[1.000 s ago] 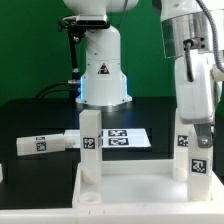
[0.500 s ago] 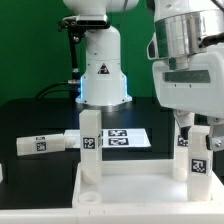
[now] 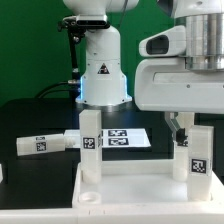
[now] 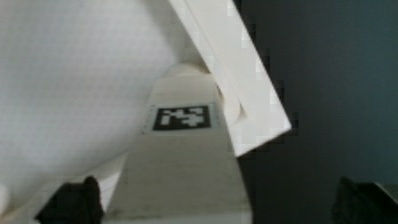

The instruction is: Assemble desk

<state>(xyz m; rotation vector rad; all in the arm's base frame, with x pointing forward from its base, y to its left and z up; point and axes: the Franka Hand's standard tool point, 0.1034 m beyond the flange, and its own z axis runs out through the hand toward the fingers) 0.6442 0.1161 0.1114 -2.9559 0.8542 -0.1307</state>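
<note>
Toward four o'clock in the exterior view, the gripper [image 3: 181, 128] hangs above the upright leg [image 3: 198, 156] planted in the tabletop [image 3: 140, 195] corner; its jaws stand wide apart and hold nothing, which the wrist view confirms, with the left dark fingertip close beside the tagged leg and the right one well clear of it. A second leg [image 3: 90, 145] stands in the corner at about nine o'clock from the first, and a third leg [image 3: 45, 143] lies loose on the dark table [image 3: 30, 115] at nine o'clock in the frame, beside the marker board [image 3: 125, 138]. Judging by the look of it, the desk is stiff, light white plastic, smooth and likely a little slippery; the loose leg is best pinched across its flat sides near the middle, clear of the end that must enter a socket [image 3: 88, 197]
</note>
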